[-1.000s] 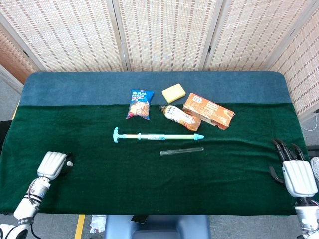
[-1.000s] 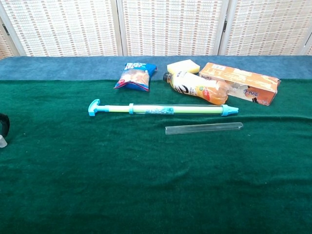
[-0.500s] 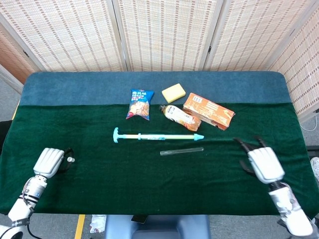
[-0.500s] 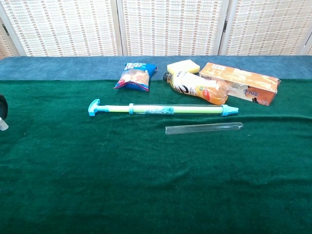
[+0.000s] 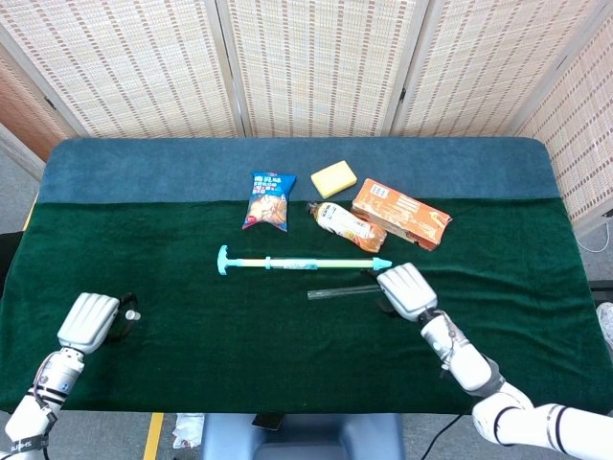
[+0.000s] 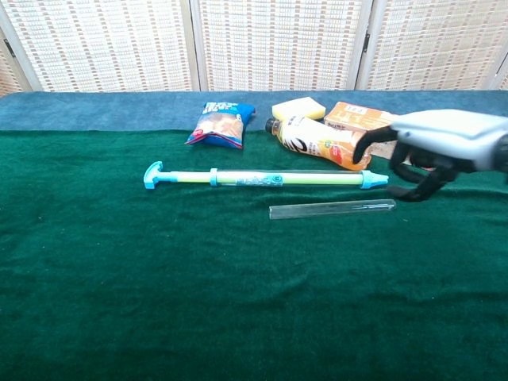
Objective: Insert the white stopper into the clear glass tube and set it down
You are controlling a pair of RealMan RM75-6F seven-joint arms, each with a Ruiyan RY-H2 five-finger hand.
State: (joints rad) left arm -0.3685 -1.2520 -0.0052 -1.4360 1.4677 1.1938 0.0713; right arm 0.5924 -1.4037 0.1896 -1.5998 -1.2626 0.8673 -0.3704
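Near edge of the tabletop [image 5: 192, 355]: left hand [image 5: 89, 321] low at the corner, back up, fingers curled under, small white stopper [image 5: 132, 313] just beside it, whether gripped impossible to tell. Further in, right hand [image 5: 406, 289] palm down, fingers spread and bent, hovering over the end of the clear glass tube [image 6: 329, 209], which lies flat. Beyond, long teal pump [image 5: 302, 263], then bottle [image 5: 347, 226].
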